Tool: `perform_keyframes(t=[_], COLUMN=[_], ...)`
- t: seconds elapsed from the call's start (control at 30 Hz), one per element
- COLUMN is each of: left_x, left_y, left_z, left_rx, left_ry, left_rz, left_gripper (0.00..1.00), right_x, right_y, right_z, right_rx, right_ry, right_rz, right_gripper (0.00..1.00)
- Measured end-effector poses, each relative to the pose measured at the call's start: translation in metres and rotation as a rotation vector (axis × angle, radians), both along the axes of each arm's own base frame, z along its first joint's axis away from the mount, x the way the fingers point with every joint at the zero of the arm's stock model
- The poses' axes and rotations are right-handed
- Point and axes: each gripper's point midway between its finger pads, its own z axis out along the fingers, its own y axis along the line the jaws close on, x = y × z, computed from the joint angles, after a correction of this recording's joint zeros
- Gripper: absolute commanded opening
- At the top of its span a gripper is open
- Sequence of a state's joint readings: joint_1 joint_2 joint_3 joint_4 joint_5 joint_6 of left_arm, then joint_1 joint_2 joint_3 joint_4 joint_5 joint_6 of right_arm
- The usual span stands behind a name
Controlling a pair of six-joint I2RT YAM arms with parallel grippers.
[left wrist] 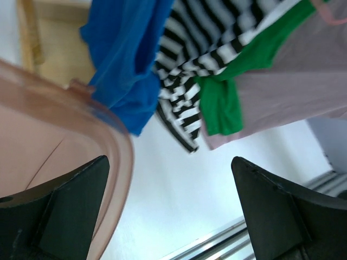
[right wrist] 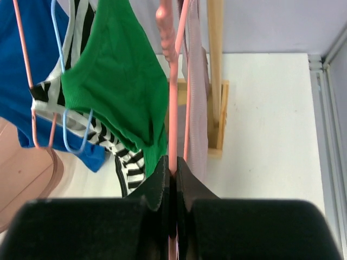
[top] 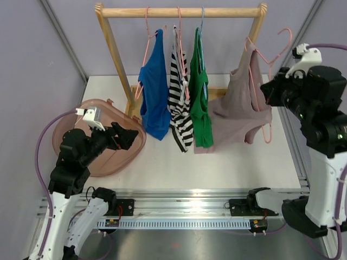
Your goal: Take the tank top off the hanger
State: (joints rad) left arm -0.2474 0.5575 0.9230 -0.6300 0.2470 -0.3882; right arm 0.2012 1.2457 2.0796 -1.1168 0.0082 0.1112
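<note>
A mauve tank top (top: 241, 116) hangs on a pink hanger (top: 264, 56) that is off the rod, just right of the wooden rack (top: 179, 12). My right gripper (top: 269, 89) is shut on this hanger. In the right wrist view the jaws (right wrist: 173, 168) clamp the hanger's pink bar (right wrist: 172, 108), with the mauve top (right wrist: 196, 108) just right of it. My left gripper (top: 130, 135) is open and empty, low at the left by a pink basin. In the left wrist view its fingers (left wrist: 169, 162) frame bare table, with the mauve top (left wrist: 303, 92) far ahead.
A blue top (top: 154, 92), a striped top (top: 180, 103) and a green top (top: 200, 97) hang on the rack's rod. The pink basin (top: 81, 157) lies on the table at the left. The rack's wooden base stands behind the clothes.
</note>
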Motion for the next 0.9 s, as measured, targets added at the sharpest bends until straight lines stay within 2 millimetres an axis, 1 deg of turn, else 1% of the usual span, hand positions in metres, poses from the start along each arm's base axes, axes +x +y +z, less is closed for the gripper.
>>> perform_keyframes(t=[0.07, 0.2, 0.27, 0.33, 0.43, 0.53, 0.6, 0.67, 0.77, 0.87, 0.9], left_x=[-0.003, -0.010, -0.014, -0.016, -0.018, -0.024, -0.027, -0.031, -0.036, -0.031, -0.027], left_y=[-0.009, -0.031, -0.044, -0.056, -0.079, -0.103, -0.117, -0.130, -0.146, -0.161, -0.167], left_z=[0.018, 0.050, 0.061, 0.068, 0.080, 0.096, 0.105, 0.116, 0.135, 0.146, 0.147], left_rx=[-0.032, -0.084, -0.098, -0.102, -0.093, -0.085, -0.075, -0.065, -0.061, -0.052, -0.042], left_ry=[-0.045, -0.115, -0.132, -0.138, -0.145, -0.168, -0.188, -0.221, -0.278, -0.324, -0.335], left_rz=[-0.049, -0.157, -0.213, -0.257, -0.319, -0.383, -0.409, -0.424, -0.442, -0.431, -0.420], left_gripper=[0.99, 0.99, 0.99, 0.99, 0.99, 0.99, 0.99, 0.99, 0.99, 0.99, 0.99], right_x=[-0.023, -0.076, -0.100, -0.126, -0.163, -0.189, -0.197, -0.197, -0.184, -0.165, -0.161], right_y=[-0.008, -0.024, -0.029, -0.034, -0.038, -0.034, -0.027, -0.014, 0.009, 0.032, 0.038], right_z=[0.000, 0.006, 0.010, 0.020, 0.028, 0.036, 0.036, 0.026, -0.005, -0.038, -0.046], right_rx=[0.004, 0.018, 0.022, 0.037, 0.061, 0.093, 0.109, 0.117, 0.116, 0.124, 0.129], right_ry=[-0.007, -0.055, -0.075, -0.127, -0.195, -0.246, -0.251, -0.220, -0.094, 0.063, 0.102], right_rz=[-0.022, -0.055, -0.059, -0.056, -0.025, 0.042, 0.104, 0.177, 0.273, 0.359, 0.379], right_gripper=[0.00, 0.00, 0.00, 0.00, 0.00, 0.00, 0.00, 0.00, 0.00, 0.00, 0.00])
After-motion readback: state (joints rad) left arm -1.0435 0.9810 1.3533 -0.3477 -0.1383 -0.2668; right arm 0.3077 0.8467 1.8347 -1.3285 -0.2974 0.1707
